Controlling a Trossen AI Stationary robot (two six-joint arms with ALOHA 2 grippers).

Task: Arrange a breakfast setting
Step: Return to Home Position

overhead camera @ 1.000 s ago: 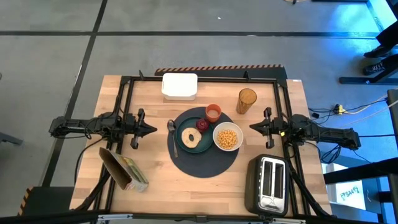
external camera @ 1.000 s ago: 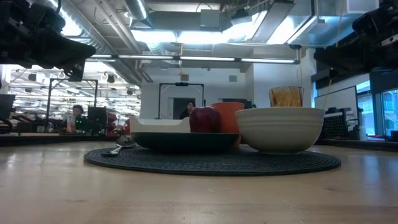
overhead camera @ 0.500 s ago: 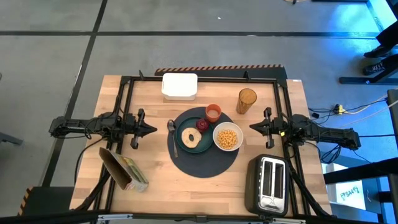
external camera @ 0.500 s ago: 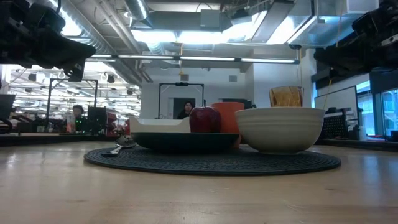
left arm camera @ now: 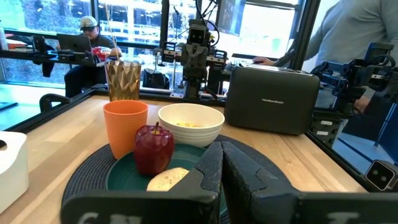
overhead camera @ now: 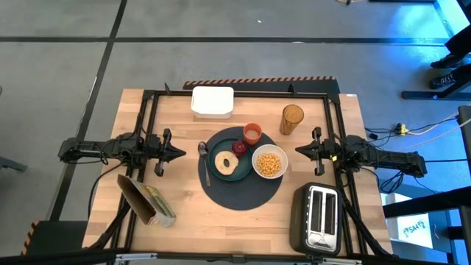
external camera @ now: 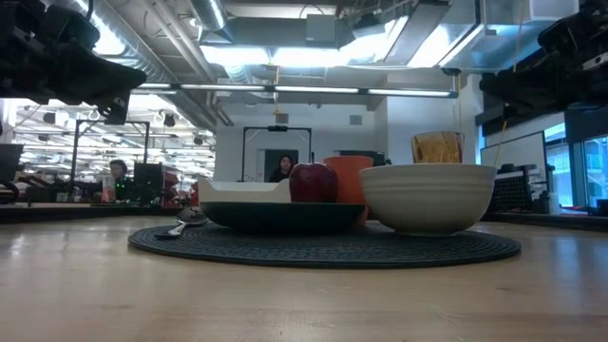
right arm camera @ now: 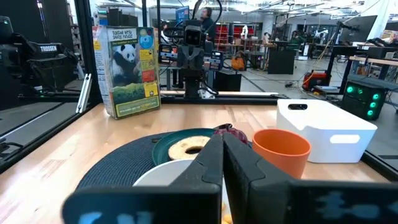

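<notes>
On the table (overhead camera: 184, 217), mat (overhead camera: 243, 196) lies between left end effector (overhead camera: 180, 153) and right end effector (overhead camera: 300, 150), both closed

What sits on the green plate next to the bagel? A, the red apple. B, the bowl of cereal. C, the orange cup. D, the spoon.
A: the apple sits on the plate beside the bagel, while the cup, the spoon and the bowl rest on the mat, off the plate. The left gripper and right gripper wait shut at the table's sides.
</notes>
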